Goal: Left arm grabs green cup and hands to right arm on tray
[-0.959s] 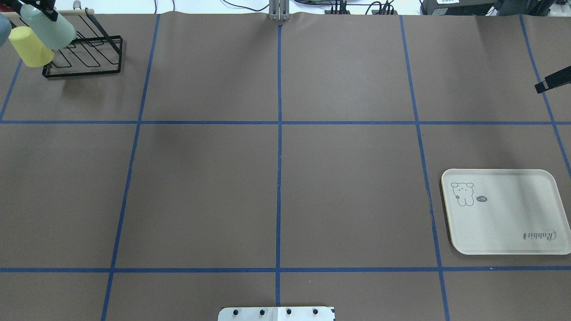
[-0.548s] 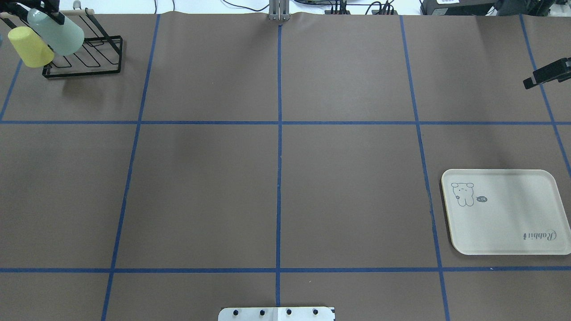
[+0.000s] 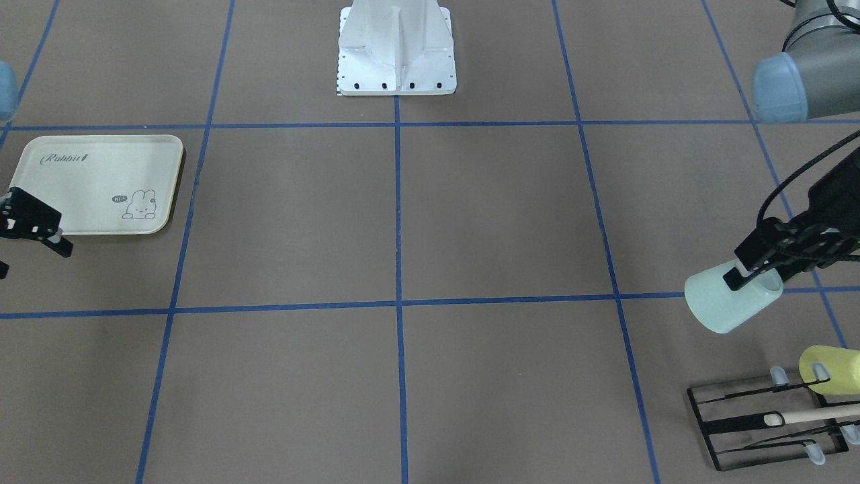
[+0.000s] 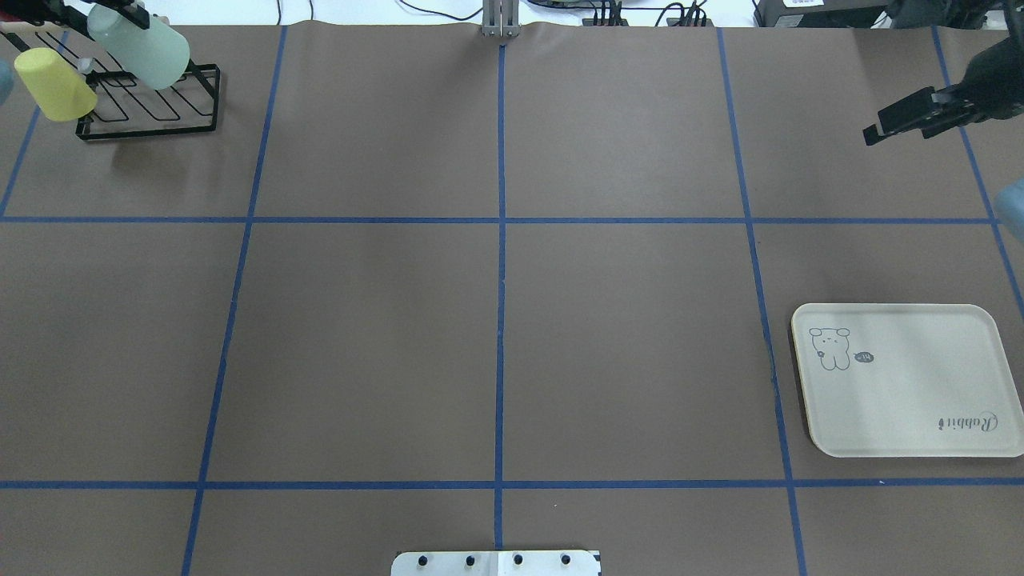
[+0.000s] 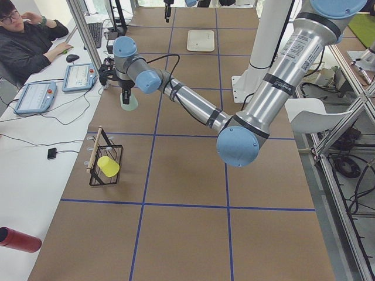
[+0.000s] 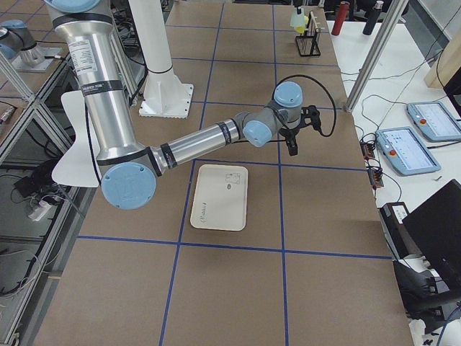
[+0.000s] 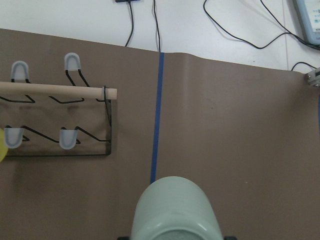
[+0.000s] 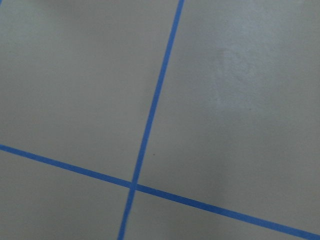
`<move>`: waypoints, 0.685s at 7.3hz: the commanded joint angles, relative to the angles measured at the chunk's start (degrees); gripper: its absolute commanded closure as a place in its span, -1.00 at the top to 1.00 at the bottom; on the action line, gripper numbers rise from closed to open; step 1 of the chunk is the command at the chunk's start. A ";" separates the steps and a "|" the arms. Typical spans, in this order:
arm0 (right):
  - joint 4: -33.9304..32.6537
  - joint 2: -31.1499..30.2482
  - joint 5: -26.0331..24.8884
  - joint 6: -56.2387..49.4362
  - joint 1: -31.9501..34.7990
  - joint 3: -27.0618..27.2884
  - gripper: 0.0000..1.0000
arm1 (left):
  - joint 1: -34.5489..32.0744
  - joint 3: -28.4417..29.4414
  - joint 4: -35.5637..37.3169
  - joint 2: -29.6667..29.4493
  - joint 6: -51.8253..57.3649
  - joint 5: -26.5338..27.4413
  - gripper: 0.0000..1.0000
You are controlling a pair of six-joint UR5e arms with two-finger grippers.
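Note:
My left gripper is shut around the sides of the green cup and holds it tilted in the air, just off the rack. The cup also shows in the overhead view and fills the lower middle of the left wrist view. The tray lies flat and empty at the near right; in the front-facing view it is at the left. My right gripper hovers open and empty over the far right of the table, beyond the tray.
A black wire rack with a wooden bar stands at the far left corner. A yellow cup hangs on it. An operator sits at the desk beyond the table. The robot base plate is at the near edge.
My left gripper has carried the green cup to the right, away from the yellow cup and the rack. My right gripper has moved left and farther out over the table.

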 commanded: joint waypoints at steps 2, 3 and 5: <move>19.45 0.58 -0.03 22.08 -4.68 -0.44 0.98 | 4.29 -0.46 -14.48 0.03 -18.64 -0.72 -1.00; 24.82 0.93 -0.20 27.88 -5.91 -0.44 0.98 | 6.66 -0.37 -20.18 0.03 -26.45 -0.63 -1.00; 34.32 1.28 -0.47 37.74 -7.93 -0.44 0.98 | 10.00 -0.46 -30.91 0.03 -40.52 -0.63 -1.00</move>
